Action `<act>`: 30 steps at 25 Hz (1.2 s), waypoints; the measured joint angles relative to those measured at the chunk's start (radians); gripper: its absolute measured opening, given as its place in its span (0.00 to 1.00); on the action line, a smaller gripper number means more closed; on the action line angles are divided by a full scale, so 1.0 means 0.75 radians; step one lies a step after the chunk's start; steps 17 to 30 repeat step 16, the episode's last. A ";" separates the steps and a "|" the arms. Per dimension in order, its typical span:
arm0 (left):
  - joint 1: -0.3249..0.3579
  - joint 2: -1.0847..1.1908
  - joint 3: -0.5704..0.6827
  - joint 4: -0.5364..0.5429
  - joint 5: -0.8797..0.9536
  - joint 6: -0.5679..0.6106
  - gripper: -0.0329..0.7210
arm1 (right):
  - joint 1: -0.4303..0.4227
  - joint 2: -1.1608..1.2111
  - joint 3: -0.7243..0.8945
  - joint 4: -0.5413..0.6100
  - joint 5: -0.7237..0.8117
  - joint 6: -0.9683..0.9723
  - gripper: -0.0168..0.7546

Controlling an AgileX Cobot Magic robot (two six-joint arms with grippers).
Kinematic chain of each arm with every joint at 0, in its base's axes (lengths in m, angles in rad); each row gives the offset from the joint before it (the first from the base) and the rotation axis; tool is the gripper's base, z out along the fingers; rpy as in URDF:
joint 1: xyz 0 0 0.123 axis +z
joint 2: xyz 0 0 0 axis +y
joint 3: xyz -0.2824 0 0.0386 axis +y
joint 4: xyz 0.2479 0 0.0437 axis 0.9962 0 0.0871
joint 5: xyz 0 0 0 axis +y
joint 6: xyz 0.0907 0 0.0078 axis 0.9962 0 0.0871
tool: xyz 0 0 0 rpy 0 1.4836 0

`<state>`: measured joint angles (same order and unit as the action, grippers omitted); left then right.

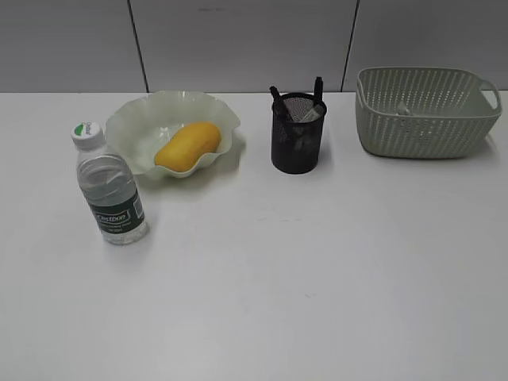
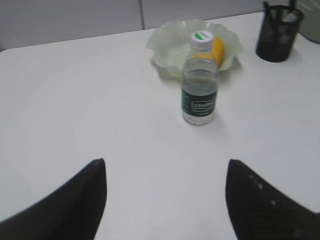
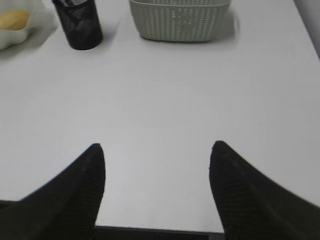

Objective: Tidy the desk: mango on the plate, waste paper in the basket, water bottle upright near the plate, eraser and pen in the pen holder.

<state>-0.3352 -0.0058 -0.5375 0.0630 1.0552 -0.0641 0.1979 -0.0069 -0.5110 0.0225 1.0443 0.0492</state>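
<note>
The mango (image 1: 187,146) lies in the pale green plate (image 1: 135,119) at the back left of the white desk (image 1: 317,262). The water bottle (image 1: 110,189) stands upright in front of the plate's left side; it also shows in the left wrist view (image 2: 199,85). The black pen holder (image 1: 297,136) holds a pen (image 1: 318,90) and a pale eraser-like piece. The basket (image 1: 425,111) stands at the back right with a pale wad, the waste paper (image 1: 403,108), inside. My left gripper (image 2: 165,165) and right gripper (image 3: 156,147) are open and empty, out of the exterior view.
A grey panelled wall (image 1: 238,40) runs behind the desk. In the right wrist view the desk's near edge (image 3: 150,231) lies just under my fingers, with the pen holder (image 3: 78,25) and basket (image 3: 180,22) far ahead.
</note>
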 joint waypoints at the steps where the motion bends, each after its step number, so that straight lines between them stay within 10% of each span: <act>1: 0.073 0.000 0.000 0.000 0.000 0.000 0.78 | -0.059 0.000 0.000 0.000 0.000 0.000 0.69; 5: 0.186 0.000 0.000 0.000 0.000 0.000 0.74 | -0.185 0.000 0.000 0.003 0.000 0.000 0.69; 30: 0.207 0.000 0.000 0.001 0.000 0.000 0.72 | -0.201 -0.002 0.002 0.019 -0.002 0.000 0.68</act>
